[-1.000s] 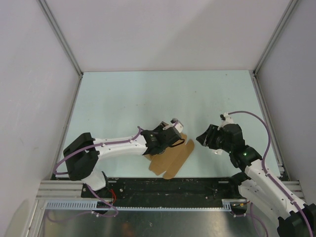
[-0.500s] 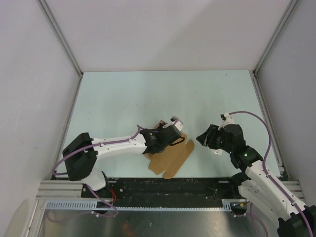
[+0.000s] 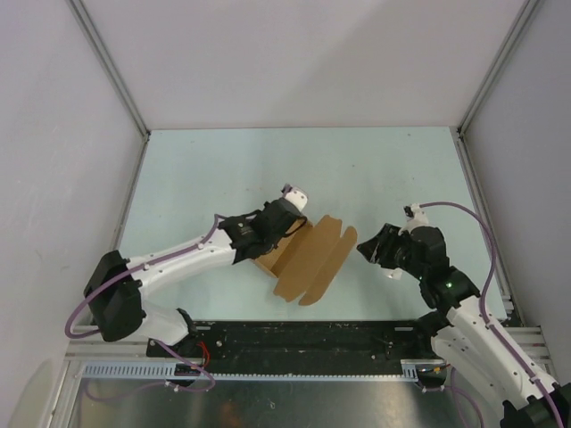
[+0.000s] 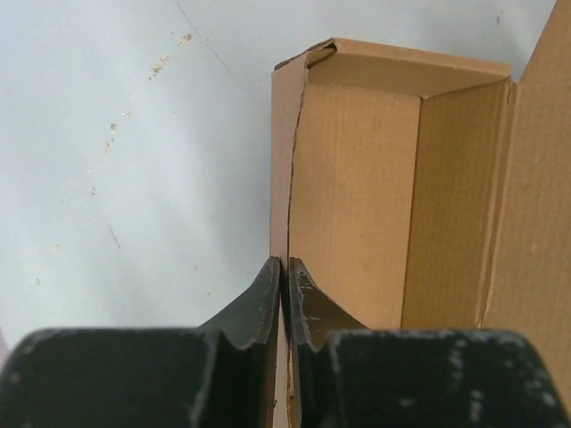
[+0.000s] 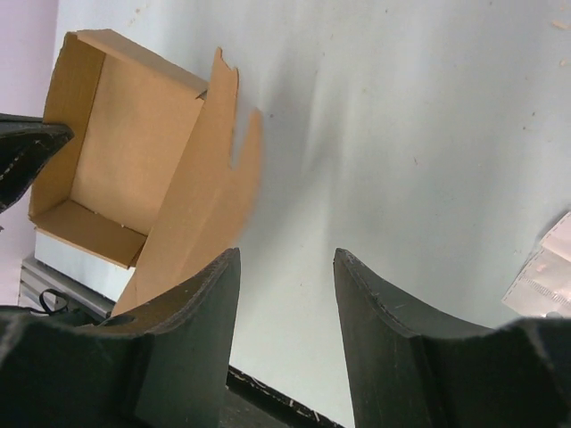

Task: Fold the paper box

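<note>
Pale table (image 3: pixel 223 169), paper box (image 3: pixel 308 259), white scrap (image 5: pixel 544 267) nearby

The pale counter (image 3: pixel 268 169), enclosed by white walls (image 3: pixel 303 62), carries a small white paper scrap (image 5: pixel 542 267).

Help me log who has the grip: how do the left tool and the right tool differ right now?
The left tool is pinched shut on a side wall of the paper box; the right tool stands open and holds nothing. The left tool touches the box; the right tool is apart from it, off beyond its flaps. Both are black and sit low near the box.
</note>
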Controlling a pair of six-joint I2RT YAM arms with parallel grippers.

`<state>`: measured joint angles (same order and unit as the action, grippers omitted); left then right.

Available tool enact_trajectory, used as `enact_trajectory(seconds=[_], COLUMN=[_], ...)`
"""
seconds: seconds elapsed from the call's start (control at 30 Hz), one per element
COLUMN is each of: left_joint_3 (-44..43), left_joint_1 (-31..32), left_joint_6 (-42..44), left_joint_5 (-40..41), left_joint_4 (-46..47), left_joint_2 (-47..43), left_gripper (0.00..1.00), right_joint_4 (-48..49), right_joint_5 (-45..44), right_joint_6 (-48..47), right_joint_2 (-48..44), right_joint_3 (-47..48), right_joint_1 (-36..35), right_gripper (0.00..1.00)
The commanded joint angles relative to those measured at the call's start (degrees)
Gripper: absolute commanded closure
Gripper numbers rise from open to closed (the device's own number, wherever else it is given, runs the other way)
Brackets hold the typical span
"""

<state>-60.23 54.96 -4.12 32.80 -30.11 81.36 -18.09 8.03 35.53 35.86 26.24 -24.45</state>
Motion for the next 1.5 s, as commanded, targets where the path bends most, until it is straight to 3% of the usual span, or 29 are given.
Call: enact_trajectory(seconds=[0.0, 0.23, 0.4, 0.6, 0.93, 1.23, 1.47], left_joint_3=[1.7, 8.4, 14.8, 18.4, 18.9, 17.0, 15.7], left_joint_1=[-3.3, -8.3, -11.2, -11.2, -10.9, -8.8, -7.8], left_joint_6=[-2.6, -12.0, -21.1, -32.7, -38.0, -38.3, -38.0], left_joint_5=[-7.9, -17.9, -25.5, -27.3, -28.9, -28.1, -27.9], left_joint_4=[2.2, 9.8, 17.2, 24.9, 28.3, 29.0, 29.0], left_joint_2=[-3.4, -5.3, -5.2, -3.2, 1.9, 5.9, 8.2], left_gripper=[0.90, 1.00, 1.00, 1.00, 1.00, 1.00, 1.00], right_joint_4=[0.5, -2.9, -6.3, -9.0, -12.4, -1.7, 10.0], right_joint_5=[-1.0, -7.0, -7.9, -7.9, -8.7, -0.7, -0.3], right_joint_6=[-0.9, -1.8, -2.7, -3.3, -2.6, -0.1, 4.9], right_joint_2=[-3.3, -6.7, -7.5, -8.2, -4.6, 5.4, 13.2], right_joint_3=[3.9, 10.8, 13.0, 13.2, 12.8, 5.6, 1.2], right_joint_1=[1.2, 1.6, 1.7, 1.7, 1.7, 1.6, -1.0], right_gripper=[0.49, 0.49, 0.49, 0.49, 0.49, 0.60, 0.82])
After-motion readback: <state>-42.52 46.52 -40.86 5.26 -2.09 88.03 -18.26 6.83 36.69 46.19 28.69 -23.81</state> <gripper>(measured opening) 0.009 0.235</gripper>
